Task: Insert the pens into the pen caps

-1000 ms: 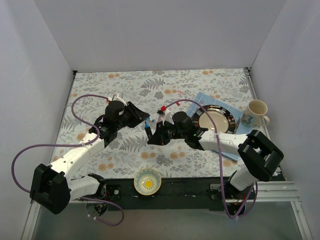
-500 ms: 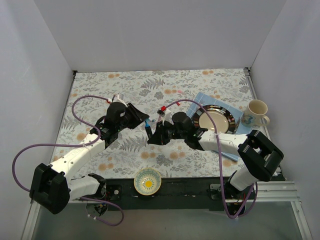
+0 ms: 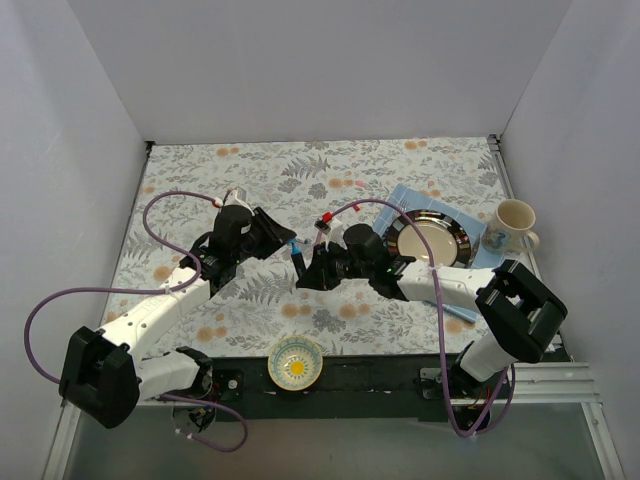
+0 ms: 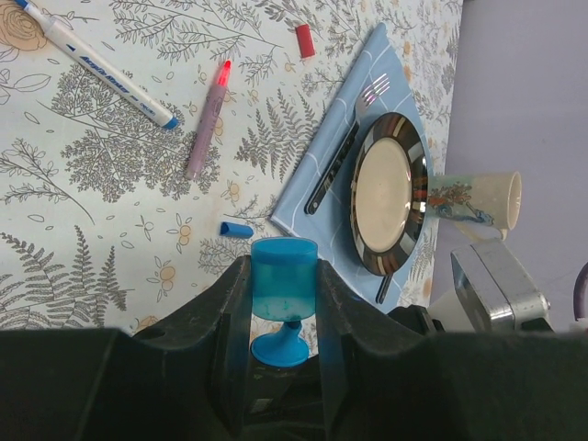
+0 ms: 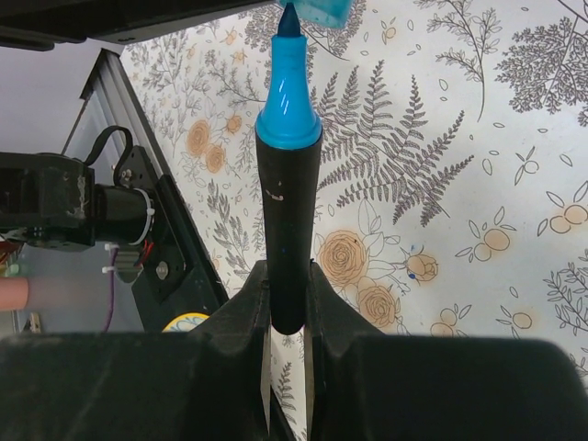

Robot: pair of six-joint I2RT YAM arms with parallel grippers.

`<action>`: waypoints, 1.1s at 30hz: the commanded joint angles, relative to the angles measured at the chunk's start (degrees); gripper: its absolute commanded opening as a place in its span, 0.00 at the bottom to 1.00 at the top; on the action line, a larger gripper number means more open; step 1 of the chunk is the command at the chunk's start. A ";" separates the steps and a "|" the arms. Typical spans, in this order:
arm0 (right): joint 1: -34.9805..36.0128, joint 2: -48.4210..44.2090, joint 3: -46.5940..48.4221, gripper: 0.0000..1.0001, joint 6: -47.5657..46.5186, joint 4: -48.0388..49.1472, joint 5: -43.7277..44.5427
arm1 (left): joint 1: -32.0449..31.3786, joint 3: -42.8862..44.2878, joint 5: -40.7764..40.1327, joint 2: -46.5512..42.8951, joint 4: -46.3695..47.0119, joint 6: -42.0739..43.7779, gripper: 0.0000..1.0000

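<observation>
My left gripper (image 4: 283, 303) is shut on a light-blue pen cap (image 4: 284, 280), its open mouth facing away from the wrist. My right gripper (image 5: 288, 303) is shut on the thick black marker (image 5: 288, 211), whose light-blue tip touches the mouth of that cap (image 5: 322, 9). In the top view the two grippers meet above mid-table, left gripper (image 3: 288, 243) and right gripper (image 3: 303, 270). On the cloth lie a white pen (image 4: 99, 62), a pink pen (image 4: 208, 121), a red cap (image 4: 304, 40) and a blue cap (image 4: 236, 229).
A cream plate (image 3: 432, 236) lies on a blue napkin (image 4: 340, 138) with a fork (image 4: 344, 156) beside it. A cream mug (image 3: 512, 226) stands at the right. A small bowl (image 3: 296, 362) sits at the near edge between the arm bases.
My left gripper has moved slightly down with the cap, closing onto the marker's tip. The right arm has barely moved.
</observation>
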 commanded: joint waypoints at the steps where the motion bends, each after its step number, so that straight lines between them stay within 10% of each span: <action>1: 0.28 0.48 3.26 0.01 -0.72 -0.60 1.46 | -0.60 0.31 -0.18 -1.86 -0.85 0.98 0.00; 20: 0.28 0.30 10.90 0.01 -4.23 -9.48 11.83 | -7.02 2.33 -4.66 0.60 -8.58 5.82 0.00; 33: 0.28 -4.35 3.62 0.01 -7.40 6.77 1.48 | -7.55 4.79 4.91 -9.23 -6.39 9.69 0.74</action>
